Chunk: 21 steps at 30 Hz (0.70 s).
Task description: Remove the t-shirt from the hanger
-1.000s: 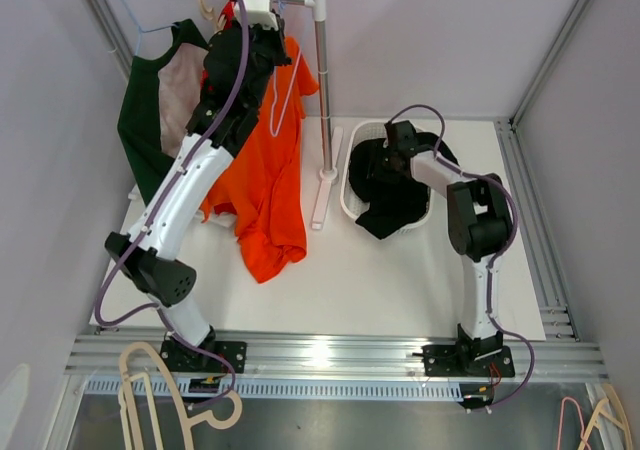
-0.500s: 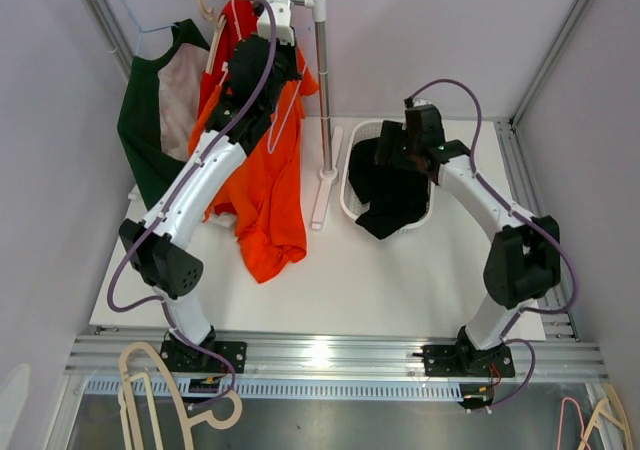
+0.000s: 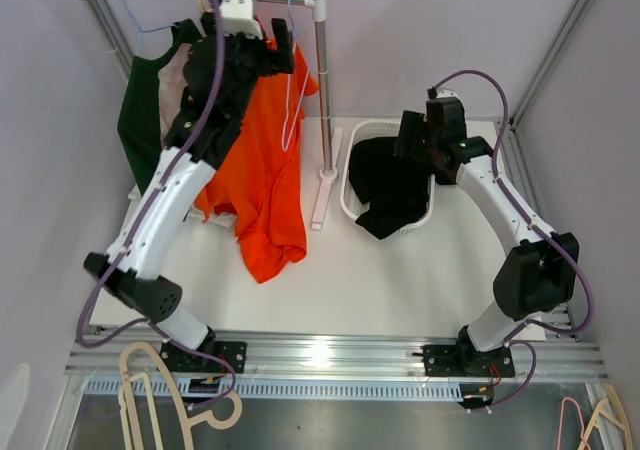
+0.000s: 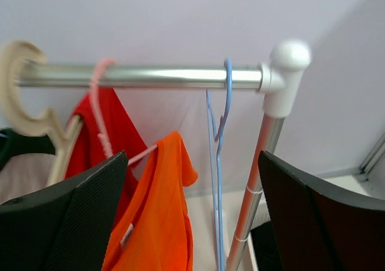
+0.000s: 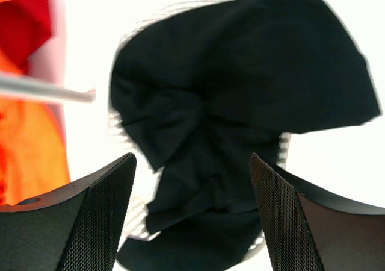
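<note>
An orange t-shirt [image 3: 262,175] hangs on a pink hanger [image 4: 99,111] from the rack bar [image 4: 150,76]; in the left wrist view it [image 4: 153,223] drapes off one hanger arm. An empty blue hanger [image 4: 220,162] hangs to its right. My left gripper [image 3: 276,56] is up at the bar, open [image 4: 192,162] and holding nothing, with the orange shirt and the blue hanger beyond its fingers. A black t-shirt [image 3: 392,185] lies crumpled in the white basket [image 3: 347,175]. My right gripper [image 3: 412,138] hovers above it, open [image 5: 191,159] and empty.
A dark green garment [image 3: 138,120] and a red one [image 4: 114,126] hang left of the orange shirt, beside a beige wooden hanger [image 4: 27,111]. The rack's right post [image 3: 322,80] stands between shirts and basket. Spare hangers [image 3: 150,385] lie below the table's near rail.
My left gripper has opened and shifted left along the bar. My right gripper has risen back from the basket and opened wider; the black t-shirt stays in the basket.
</note>
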Available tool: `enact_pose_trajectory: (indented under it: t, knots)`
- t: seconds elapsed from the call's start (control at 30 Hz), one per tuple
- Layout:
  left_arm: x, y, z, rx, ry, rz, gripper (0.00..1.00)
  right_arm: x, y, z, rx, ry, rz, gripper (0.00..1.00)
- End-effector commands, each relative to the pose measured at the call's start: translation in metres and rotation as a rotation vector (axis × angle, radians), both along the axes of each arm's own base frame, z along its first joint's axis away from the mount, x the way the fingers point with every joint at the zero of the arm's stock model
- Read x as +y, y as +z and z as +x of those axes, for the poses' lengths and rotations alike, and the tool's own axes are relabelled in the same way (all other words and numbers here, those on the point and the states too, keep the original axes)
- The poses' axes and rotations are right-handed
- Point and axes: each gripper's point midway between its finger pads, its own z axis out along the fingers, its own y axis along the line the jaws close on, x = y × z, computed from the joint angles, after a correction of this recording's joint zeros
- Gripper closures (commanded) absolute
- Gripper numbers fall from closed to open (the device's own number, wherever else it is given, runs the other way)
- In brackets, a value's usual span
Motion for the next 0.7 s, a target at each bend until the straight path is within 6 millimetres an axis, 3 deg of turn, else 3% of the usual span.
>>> enact_pose_trajectory:
  t: [0.0, 0.17, 0.23, 0.27, 0.3, 0.4, 0.43, 0.5, 0.6, 0.67]
  knots:
    - [0.031, 0.07, -0.053, -0.134, 0.001, -0.078, 0.06, -0.03, -0.009, 0.009, 0.045, -0.08, -0.058, 0.19]
    - [0.048, 0.083, -0.065, -0.154, 0.024, -0.072, 0.02, -0.06, -0.026, 0.015, 0.098, -0.149, -0.037, 0.19]
    - [0.061, 0.079, -0.059, -0.141, 0.043, -0.068, 0.02, -0.077, -0.029, 0.016, 0.102, -0.2, -0.034, 0.19]
    - [0.058, 0.075, -0.056, -0.121, 0.009, -0.099, 0.02, -0.094, -0.03, 0.018, 0.106, -0.238, -0.019, 0.19]
    - [0.07, 0.075, -0.051, -0.114, 0.023, -0.108, 0.02, -0.096, -0.035, 0.018, 0.125, -0.23, 0.016, 0.19]
    - [0.078, 0.054, -0.033, -0.049, 0.011, -0.106, 0.02, -0.121, -0.051, 0.018, 0.151, -0.263, 0.133, 0.19]
    - [0.08, 0.048, -0.028, -0.035, 0.018, -0.1, 0.02, -0.115, -0.051, 0.023, 0.135, -0.23, 0.204, 0.19]
    - [0.082, 0.039, -0.02, -0.02, 0.026, -0.08, 0.02, -0.128, -0.065, 0.021, 0.151, -0.256, 0.263, 0.19]
    - [0.078, 0.033, -0.014, -0.01, -0.003, -0.06, 0.01, -0.13, -0.075, 0.026, 0.167, -0.237, 0.373, 0.19]
    - [0.078, 0.032, -0.013, -0.005, -0.005, -0.052, 0.0, -0.124, -0.081, 0.029, 0.184, -0.21, 0.438, 0.19]
